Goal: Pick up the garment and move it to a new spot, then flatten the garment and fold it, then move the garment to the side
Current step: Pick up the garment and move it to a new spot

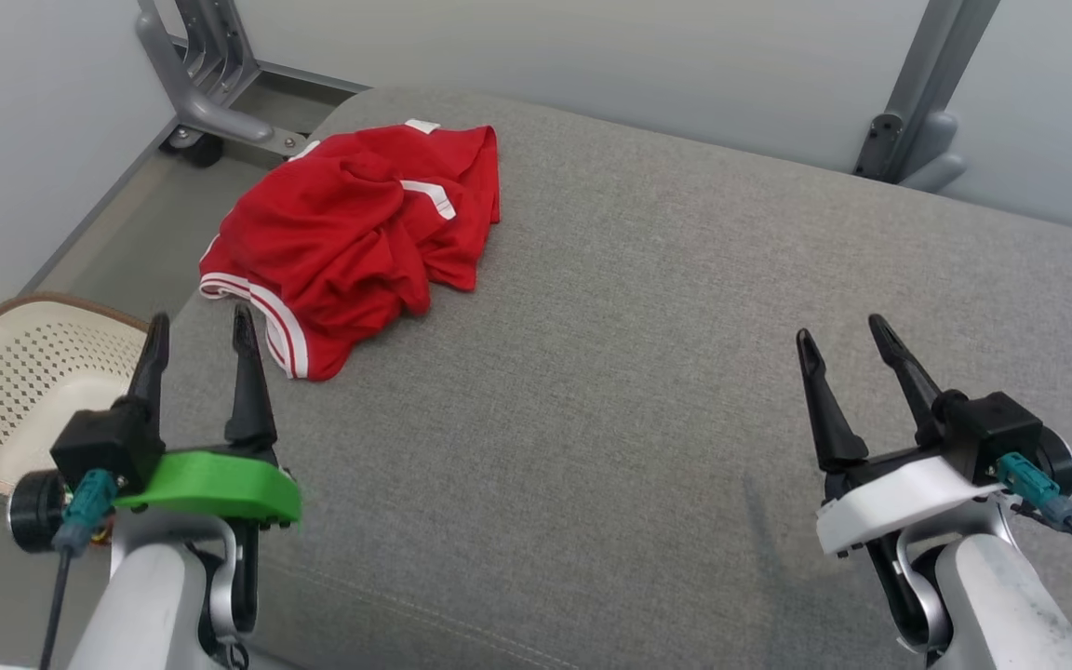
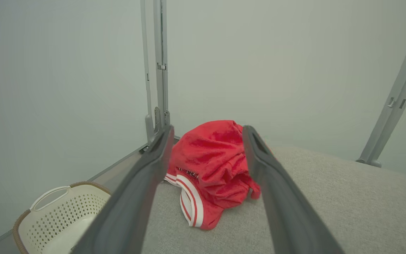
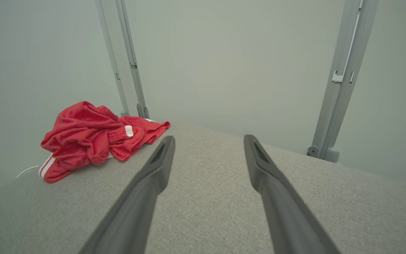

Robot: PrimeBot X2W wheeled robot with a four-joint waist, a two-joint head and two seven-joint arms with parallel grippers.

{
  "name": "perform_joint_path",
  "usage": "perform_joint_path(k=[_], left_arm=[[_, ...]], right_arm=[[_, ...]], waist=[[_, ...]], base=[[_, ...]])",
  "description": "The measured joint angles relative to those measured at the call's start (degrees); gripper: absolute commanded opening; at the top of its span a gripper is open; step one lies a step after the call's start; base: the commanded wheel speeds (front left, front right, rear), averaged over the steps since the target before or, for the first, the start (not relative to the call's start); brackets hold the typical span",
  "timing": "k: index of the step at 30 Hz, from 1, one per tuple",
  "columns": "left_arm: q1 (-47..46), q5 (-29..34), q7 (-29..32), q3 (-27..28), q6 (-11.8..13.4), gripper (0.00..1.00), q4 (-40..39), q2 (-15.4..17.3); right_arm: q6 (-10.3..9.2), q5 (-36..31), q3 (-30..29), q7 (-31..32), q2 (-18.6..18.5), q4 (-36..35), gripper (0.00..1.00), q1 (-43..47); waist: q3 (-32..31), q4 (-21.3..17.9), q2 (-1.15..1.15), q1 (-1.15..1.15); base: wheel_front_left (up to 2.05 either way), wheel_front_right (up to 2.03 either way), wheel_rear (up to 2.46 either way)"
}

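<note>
A crumpled red garment (image 1: 359, 233) with white stripes lies in a heap at the far left of the grey padded surface (image 1: 648, 372), close to its left edge. In the left wrist view the red garment (image 2: 213, 169) sits straight ahead between the fingers, some way off. In the right wrist view the garment (image 3: 93, 137) lies off to the left. My left gripper (image 1: 199, 330) is open, just short of the garment's near hem and not touching it. My right gripper (image 1: 841, 335) is open over bare fabric at the right, holding nothing.
A cream perforated laundry basket (image 1: 24, 381) stands on the floor beside the surface's left edge. A grey metal frame leg with a wheel (image 1: 206, 112) stands at the back left, another post (image 1: 917, 102) at the back right. Pale walls close in behind.
</note>
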Motion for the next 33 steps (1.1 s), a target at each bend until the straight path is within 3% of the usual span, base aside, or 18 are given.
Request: perform_joint_path(k=[9,19,28,29,31,32,33], left_arm=[[-11.49,-3.65,2.47,1.93,-2.36,1.0,2.96,0.3],[-24.83,-8.75,11.88,2.07,-8.68,1.0,23.27,2.81],[-30.89,-8.95,12.45,1.3,-10.8,1.0,36.33,4.9],[-31.3,-8.65,12.11,0.81,-11.27,0.8,36.88,5.09],[-32.05,-7.49,11.12,-0.25,-12.04,0.11,37.8,5.48],[-32.32,-7.3,10.55,-0.67,-12.29,0.0,38.22,5.6],[-32.53,-6.91,9.53,-1.07,-12.6,0.0,38.49,5.78]], right_arm=[[0.0,-0.83,1.77,2.32,-2.11,-3.74,1.0,-4.57],[0.0,-0.87,3.45,2.91,-4.04,-5.12,1.0,-9.06],[0.0,-0.86,3.65,2.6,-4.78,-4.87,1.0,-10.57],[0.0,-0.86,3.56,2.48,-4.79,-4.77,1.0,-10.57],[0.0,-0.86,3.45,2.48,-4.78,-4.54,1.0,-10.57],[0.0,-0.86,3.45,2.48,-4.76,-4.39,1.0,-10.57],[0.0,-0.86,3.46,2.47,-4.7,-4.31,1.0,-10.57]], waist=[[5.78,-2.79,0.0,0.0],[14.9,-7.89,0.0,0.0],[20.51,-11.62,0.0,0.01],[20.84,-11.87,0.0,0.0],[21.24,-12.15,0.0,0.0],[21.23,-12.16,0.0,0.01],[21.13,-12.12,0.0,0.01]], base=[[0.0,0.0,0.0],[0.0,0.0,0.0],[0.0,0.0,0.0],[0.0,0.0,0.0],[0.0,0.0,0.0],[0.0,0.0,0.0],[0.0,0.0,0.0]])
